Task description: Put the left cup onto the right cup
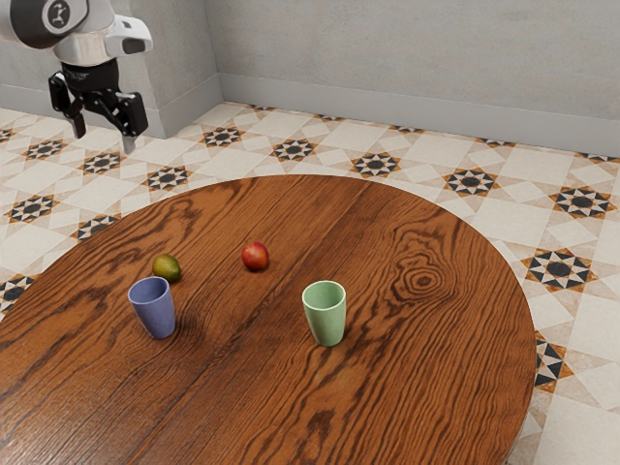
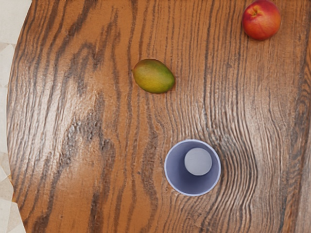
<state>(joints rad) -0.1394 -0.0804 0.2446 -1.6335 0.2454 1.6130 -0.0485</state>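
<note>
A blue-violet cup (image 1: 153, 307) stands upright on the round wooden table (image 1: 417, 387), toward the exterior view's left. A light green cup (image 1: 325, 312) stands upright to its right, apart from it. My black gripper (image 1: 104, 128) hangs high above the table's far left part, well above the blue cup, with its fingers spread and nothing between them. The wrist view looks straight down into the blue cup (image 2: 192, 167), empty inside.
A green-yellow mango (image 1: 167, 267) lies just behind the blue cup, and a red apple (image 1: 256, 256) lies between the two cups, farther back. In the wrist view the mango (image 2: 153, 75) and the apple (image 2: 261, 19) lie apart from the cup. A patterned tile floor (image 1: 542, 194) surrounds the table.
</note>
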